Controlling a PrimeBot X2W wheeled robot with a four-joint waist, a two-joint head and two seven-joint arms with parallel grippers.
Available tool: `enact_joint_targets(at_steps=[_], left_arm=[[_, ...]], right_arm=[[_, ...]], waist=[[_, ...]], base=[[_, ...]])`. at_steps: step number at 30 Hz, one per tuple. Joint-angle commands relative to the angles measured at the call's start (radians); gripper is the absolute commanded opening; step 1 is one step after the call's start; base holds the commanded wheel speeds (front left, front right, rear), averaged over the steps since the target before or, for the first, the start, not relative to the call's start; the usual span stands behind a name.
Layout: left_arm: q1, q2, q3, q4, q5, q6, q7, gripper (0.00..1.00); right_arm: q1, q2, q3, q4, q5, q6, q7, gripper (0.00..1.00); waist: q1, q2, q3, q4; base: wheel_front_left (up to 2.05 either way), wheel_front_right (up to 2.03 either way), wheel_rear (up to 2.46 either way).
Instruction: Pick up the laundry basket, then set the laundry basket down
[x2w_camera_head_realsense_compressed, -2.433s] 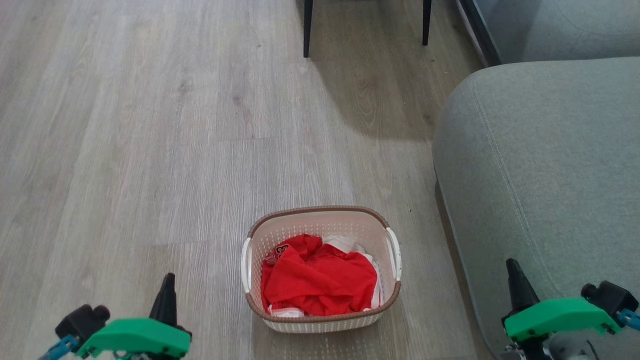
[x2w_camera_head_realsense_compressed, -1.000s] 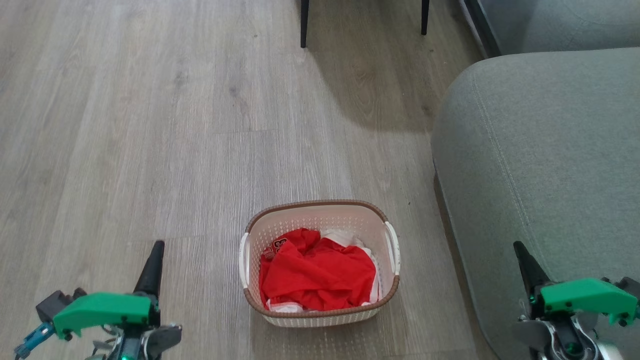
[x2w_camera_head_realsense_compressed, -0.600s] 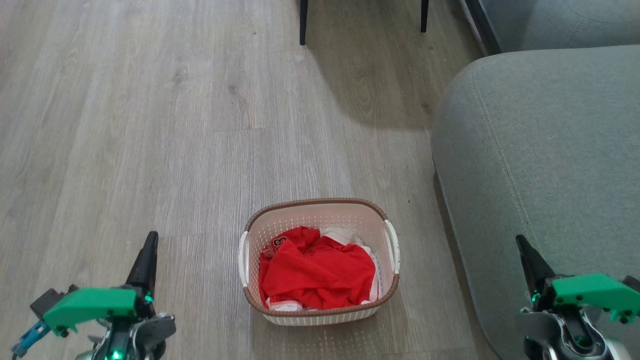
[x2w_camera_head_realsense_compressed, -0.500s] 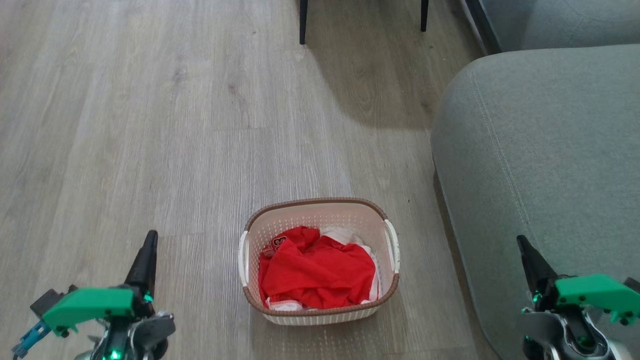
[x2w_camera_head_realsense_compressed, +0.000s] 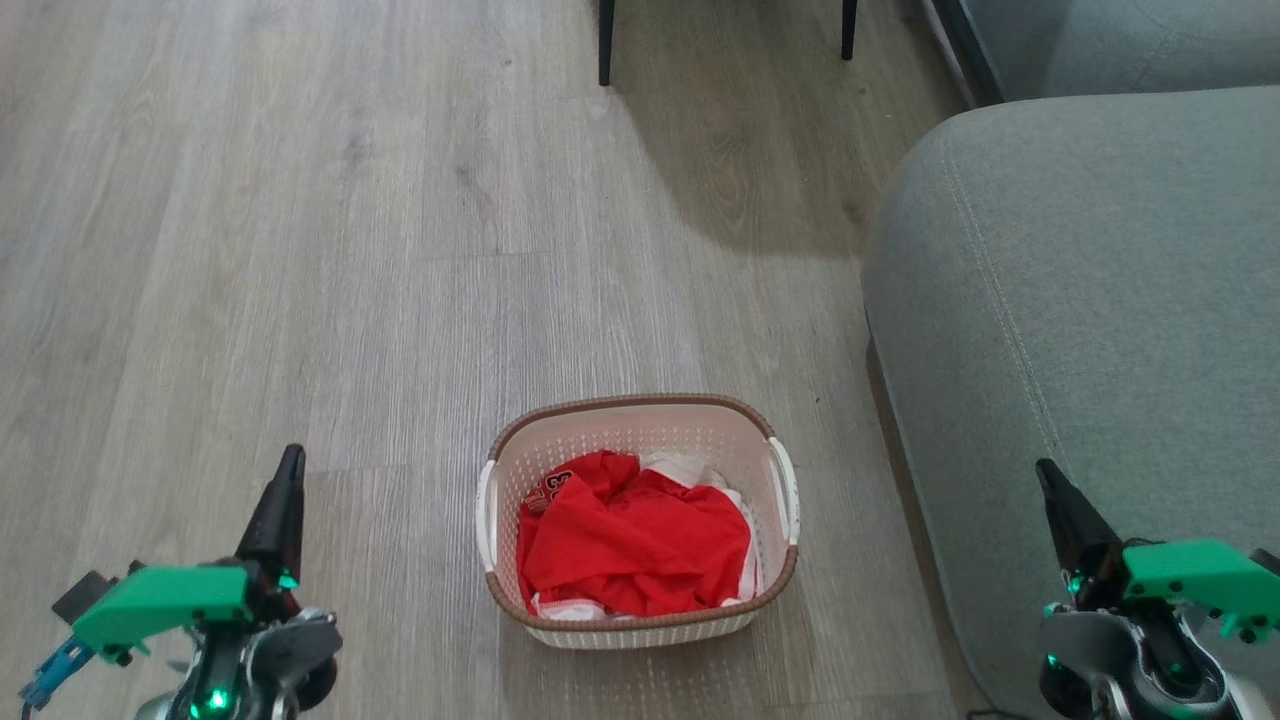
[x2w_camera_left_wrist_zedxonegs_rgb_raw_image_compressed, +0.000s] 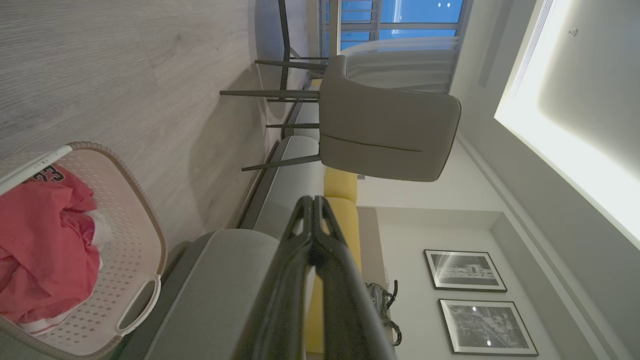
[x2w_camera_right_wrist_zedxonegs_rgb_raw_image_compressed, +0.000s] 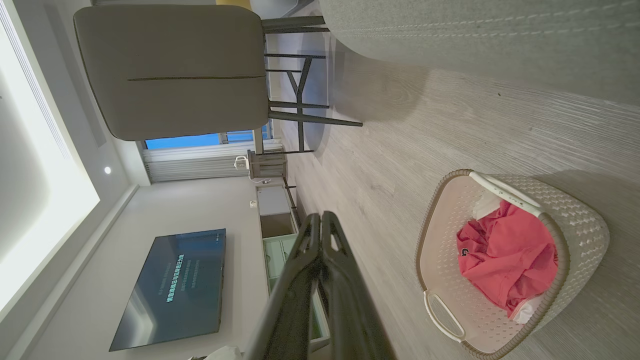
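Two end effectors flank the laundry basket (x2w_camera_head_realsense_compressed: 640, 445), which sits on the wooden floor (x2w_camera_head_realsense_compressed: 350, 250) just beside the grey sofa (x2w_camera_head_realsense_compressed: 1080, 280), with red and white clothes (x2w_camera_head_realsense_compressed: 635, 545) heaped inside; the left end effector (x2w_camera_head_realsense_compressed: 291, 460) hangs well apart from the basket's left handle (x2w_camera_head_realsense_compressed: 487, 520), fingers pressed together on nothing. The right end effector (x2w_camera_head_realsense_compressed: 1045, 472) hovers at the sofa's edge, likewise closed tight and empty.
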Motion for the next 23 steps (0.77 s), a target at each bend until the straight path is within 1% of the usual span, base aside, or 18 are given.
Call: enact_joint_targets(at_steps=[1,23], left_arm=[[-0.055,0.012,0.033,-0.03,-0.001,-0.007,0.004,0.0],[-0.055,0.009,0.037,-0.03,0.003,-0.007,0.008,0.0]], right_arm=[[-0.046,-0.012,0.015,-0.033,0.002,-0.001,0.006,0.0],[-0.046,-0.007,0.008,-0.032,-0.003,-0.001,0.012,0.0]], waist=[[0.0,-0.0001,0.0,0.0],[0.0,-0.0001,0.0,0.0]], base=[[0.0,0.0,0.0],[0.0,0.0,0.0]])
